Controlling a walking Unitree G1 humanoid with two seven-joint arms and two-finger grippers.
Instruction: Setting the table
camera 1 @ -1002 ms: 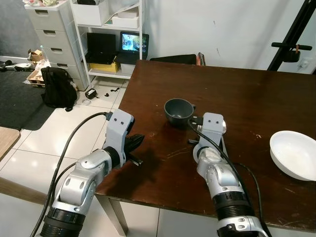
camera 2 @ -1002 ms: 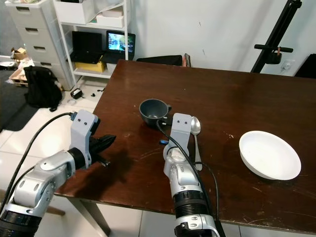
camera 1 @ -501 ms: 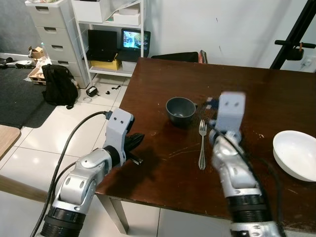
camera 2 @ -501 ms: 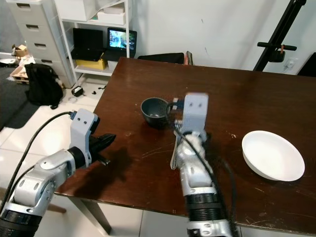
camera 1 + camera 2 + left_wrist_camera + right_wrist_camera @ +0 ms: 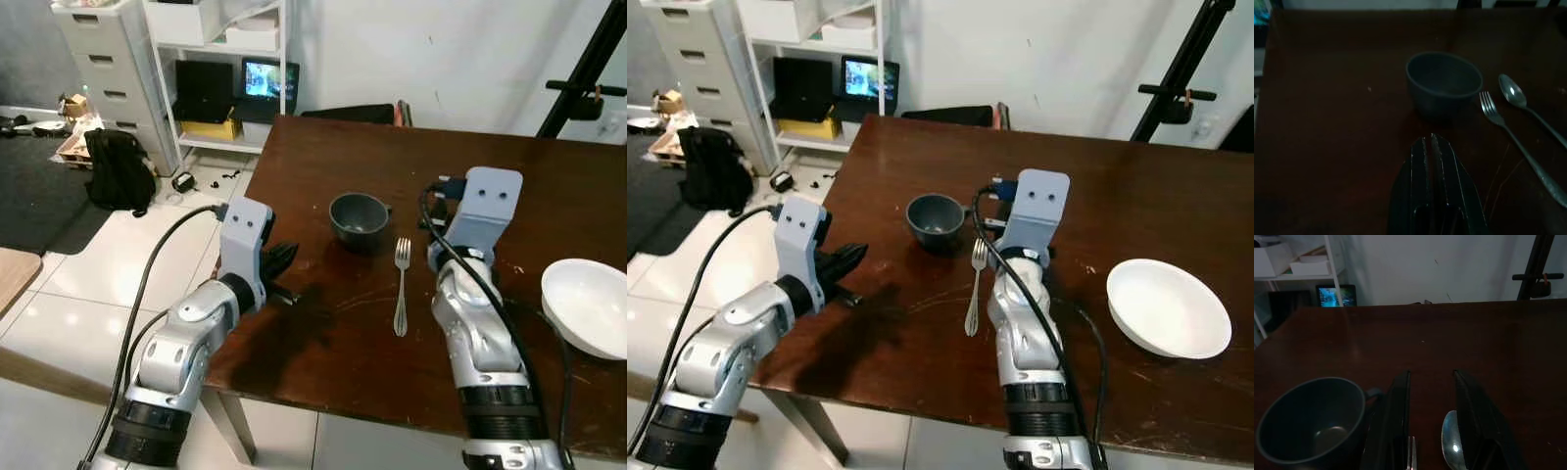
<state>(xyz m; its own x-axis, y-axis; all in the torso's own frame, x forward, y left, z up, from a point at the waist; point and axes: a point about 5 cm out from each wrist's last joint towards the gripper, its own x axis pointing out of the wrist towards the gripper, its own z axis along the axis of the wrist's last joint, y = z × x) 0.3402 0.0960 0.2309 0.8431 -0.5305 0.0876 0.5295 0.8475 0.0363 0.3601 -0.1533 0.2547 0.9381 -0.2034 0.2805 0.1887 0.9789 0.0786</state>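
The worktop is a dark brown wooden table with a glossy, scratched surface, its left edge running beside a white tiled floor. On it a dark grey cup stands upright toward the left edge, with a fork lying just beside it, tines toward the far edge and handle toward the near edge, and a spoon lying alongside the fork on the side away from the cup. A white bowl sits well apart from these, near the right edge and the near edge of the worktop.
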